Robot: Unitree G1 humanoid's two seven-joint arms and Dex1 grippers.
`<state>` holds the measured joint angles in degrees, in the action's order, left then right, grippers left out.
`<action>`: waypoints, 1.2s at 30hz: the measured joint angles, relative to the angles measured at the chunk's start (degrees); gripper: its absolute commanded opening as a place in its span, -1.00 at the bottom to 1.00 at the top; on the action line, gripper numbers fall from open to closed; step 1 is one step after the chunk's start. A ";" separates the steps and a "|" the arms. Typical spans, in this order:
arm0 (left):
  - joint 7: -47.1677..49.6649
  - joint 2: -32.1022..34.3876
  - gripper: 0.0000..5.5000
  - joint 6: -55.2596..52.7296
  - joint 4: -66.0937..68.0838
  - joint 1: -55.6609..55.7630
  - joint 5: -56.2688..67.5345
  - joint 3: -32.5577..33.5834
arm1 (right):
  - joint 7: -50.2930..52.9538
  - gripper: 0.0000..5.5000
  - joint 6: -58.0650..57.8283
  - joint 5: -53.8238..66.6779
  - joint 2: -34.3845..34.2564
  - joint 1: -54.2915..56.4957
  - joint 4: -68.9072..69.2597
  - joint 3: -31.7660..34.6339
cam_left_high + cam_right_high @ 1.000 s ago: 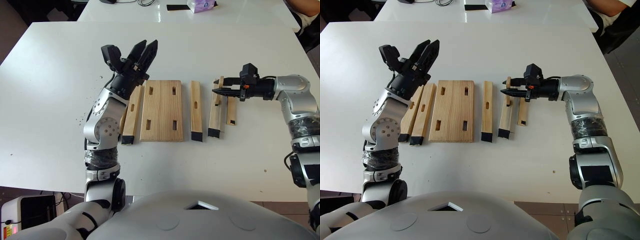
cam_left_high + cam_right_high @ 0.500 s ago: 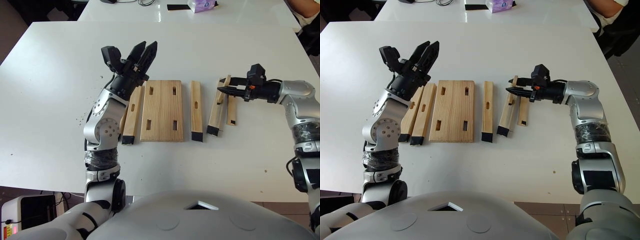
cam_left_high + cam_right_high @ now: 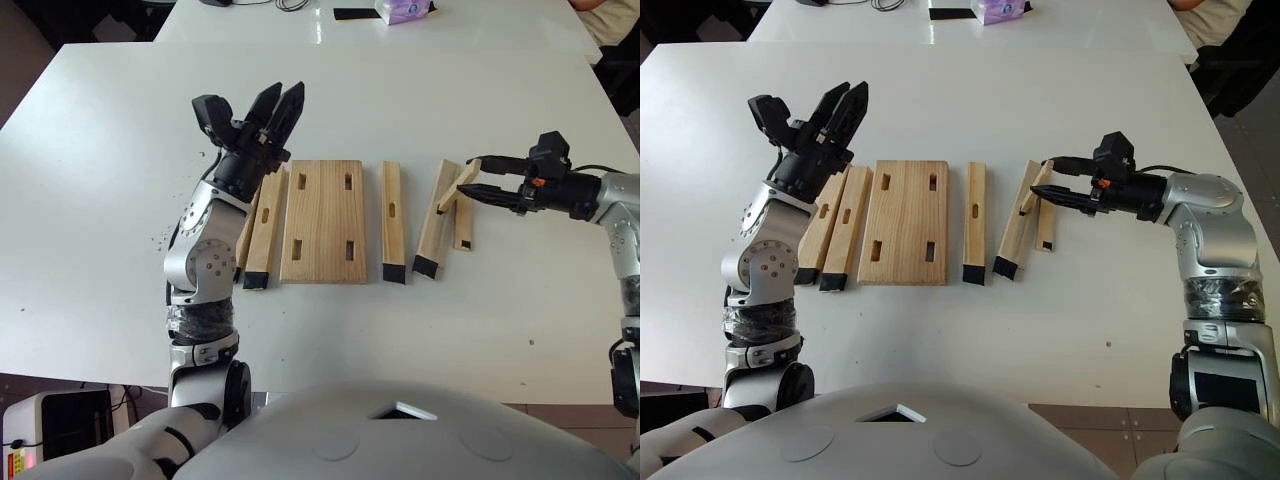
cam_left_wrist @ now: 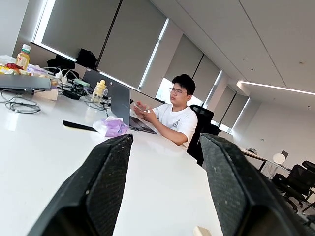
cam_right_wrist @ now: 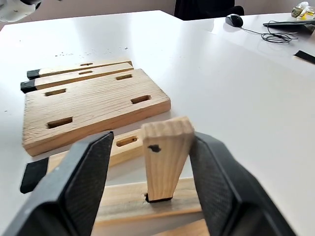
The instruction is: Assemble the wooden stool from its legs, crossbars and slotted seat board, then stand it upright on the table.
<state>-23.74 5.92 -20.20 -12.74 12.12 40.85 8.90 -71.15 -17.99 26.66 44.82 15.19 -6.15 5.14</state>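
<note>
The slotted seat board (image 3: 322, 220) lies flat at the table's middle. Two legs (image 3: 262, 228) lie side by side left of it, a third leg (image 3: 392, 222) and a fourth leg (image 3: 433, 225) lie right of it, and a short crossbar (image 3: 463, 228) lies beyond those. Another crossbar (image 3: 458, 187) leans up from the fourth leg, its lower end at the slot (image 5: 147, 197). My right gripper (image 3: 473, 176) is open, its fingers (image 5: 83, 182) on either side of that crossbar's top with gaps showing. My left gripper (image 3: 285, 95) is raised above the left legs, open and holding nothing.
The white table (image 3: 120, 150) has free room on all sides of the parts. A few dark specks (image 3: 160, 238) lie at the left. On a second table behind are a purple tissue pack (image 3: 405, 10) and a flat black object (image 3: 355, 14).
My right gripper has drawn back to the right and opened. The crossbar it held now leans up from the fourth leg. My left gripper shifted slightly left.
</note>
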 measured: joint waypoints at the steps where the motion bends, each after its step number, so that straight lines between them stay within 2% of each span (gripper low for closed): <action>1: 0.01 -0.04 -0.07 0.18 -0.23 -0.11 0.00 -0.01 | 0.08 -0.02 -1.13 0.83 0.59 -0.05 2.03 0.91; 9: 0.09 -0.67 -0.07 1.07 -0.49 -0.49 -0.07 -0.27 | 6.78 -0.02 -8.30 9.22 -2.00 6.15 10.47 5.38; 15: 0.31 -1.51 -0.07 1.68 0.24 -0.34 -0.76 -0.84 | 14.32 -0.02 -4.83 2.75 -9.89 5.82 7.25 -1.17; 20: 0.29 -1.55 -0.07 2.16 1.02 -0.12 -1.24 -0.98 | 16.61 -0.02 -2.13 1.30 -12.73 4.32 5.26 -2.10; 25: 0.31 -1.55 -0.07 2.23 1.17 -0.06 -1.25 -0.94 | 16.74 -0.02 -4.72 5.12 -12.78 4.73 7.01 0.83; 31: 0.33 -1.85 -0.07 2.24 1.16 -0.12 -1.25 -0.98 | 20.83 -0.02 -7.85 12.24 -13.53 11.11 11.59 6.37; 33: 0.33 -1.87 -0.07 2.24 1.16 -0.13 -1.25 -0.98 | 20.60 -0.02 -7.12 10.33 -13.40 10.38 11.48 4.38; 36: 0.34 -1.92 -0.07 2.26 1.18 -0.13 -1.26 -1.01 | 18.55 -0.02 -4.09 2.93 -13.32 5.51 6.30 -2.78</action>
<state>-23.41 4.00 -17.93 -11.56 11.99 39.59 7.89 -52.61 -22.08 29.59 31.49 20.70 0.15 2.36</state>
